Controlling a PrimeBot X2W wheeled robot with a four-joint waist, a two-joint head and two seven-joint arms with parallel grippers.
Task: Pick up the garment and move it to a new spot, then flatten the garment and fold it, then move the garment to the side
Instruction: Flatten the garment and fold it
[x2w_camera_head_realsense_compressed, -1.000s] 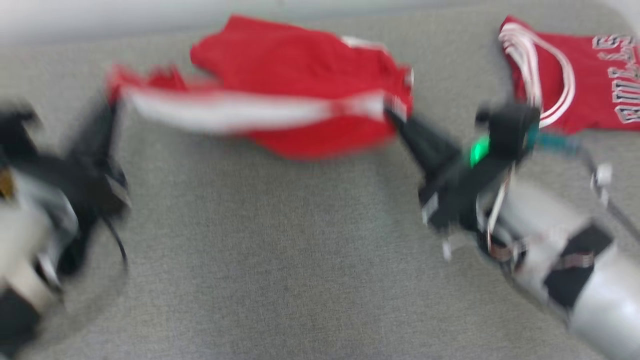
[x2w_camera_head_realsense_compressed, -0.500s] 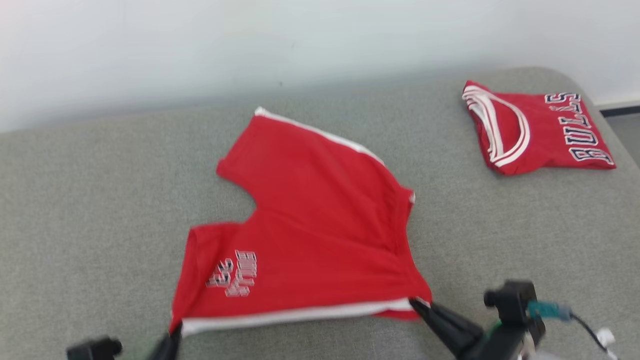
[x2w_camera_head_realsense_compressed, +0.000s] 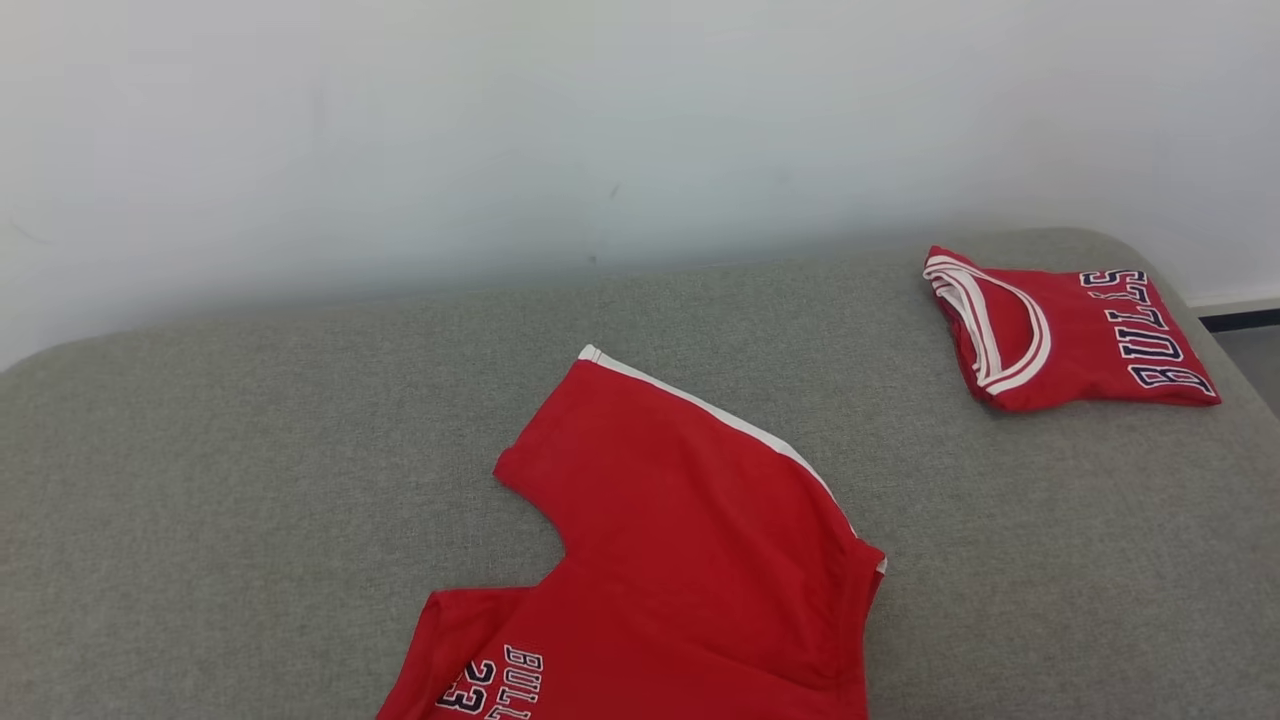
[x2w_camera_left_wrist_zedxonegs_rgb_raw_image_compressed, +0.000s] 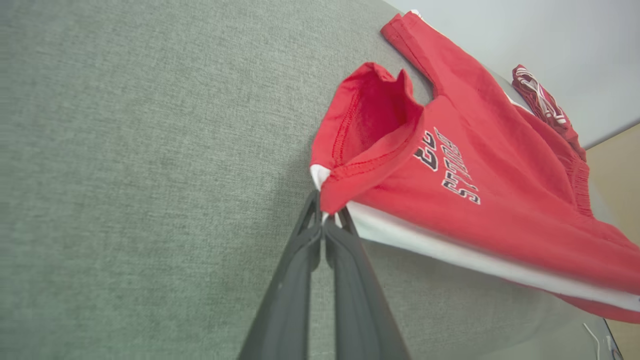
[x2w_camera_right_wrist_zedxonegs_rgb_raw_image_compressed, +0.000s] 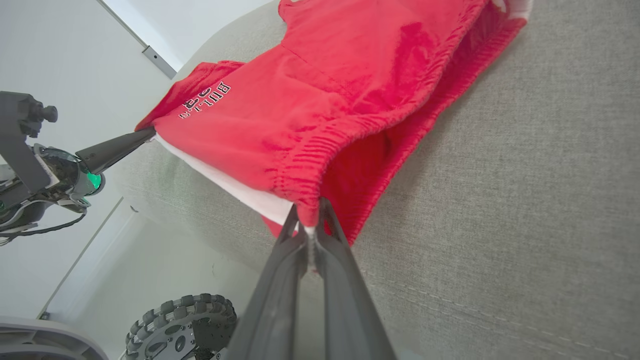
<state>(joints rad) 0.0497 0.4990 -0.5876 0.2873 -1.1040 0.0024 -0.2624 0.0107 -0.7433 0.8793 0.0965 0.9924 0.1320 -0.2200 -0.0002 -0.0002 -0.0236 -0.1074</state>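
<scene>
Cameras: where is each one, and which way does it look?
Head view: on the head, looking forward and down at red shorts, a folded jersey and the grey cushion.
Left wrist view: on the left wrist, looking along the left gripper, shut on the shorts' corner.
Right wrist view: on the right wrist, looking along the right gripper, shut on the waistband; a wheel shows.
Shared: the shorts, in all three.

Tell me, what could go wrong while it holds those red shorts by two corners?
The left fingers and right fingers each pinch only a thin edge of the shorts, so the cloth might slip free. The held edge sits near the front edge of the cushion; dropped there, the shorts could slide off.
</scene>
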